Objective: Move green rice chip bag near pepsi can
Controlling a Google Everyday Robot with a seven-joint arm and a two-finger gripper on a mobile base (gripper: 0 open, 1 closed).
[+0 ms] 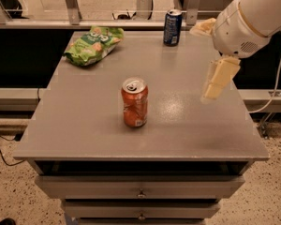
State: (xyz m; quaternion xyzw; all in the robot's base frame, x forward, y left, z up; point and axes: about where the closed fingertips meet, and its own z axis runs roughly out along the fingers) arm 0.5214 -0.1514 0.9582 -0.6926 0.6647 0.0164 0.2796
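The green rice chip bag [92,45] lies crinkled at the table's back left corner. The pepsi can [172,27], dark blue with a silver top, stands upright at the back edge, right of centre. My gripper [202,62] hangs over the right side of the table, below and right of the pepsi can and far from the bag. It is open and empty, with one pale finger [218,78] pointing down and the other [202,28] near the back edge.
An orange can [135,102] stands upright in the middle of the grey table [84,125]. Drawers sit under the table's front edge. A rail runs behind the table. A cable hangs at the right.
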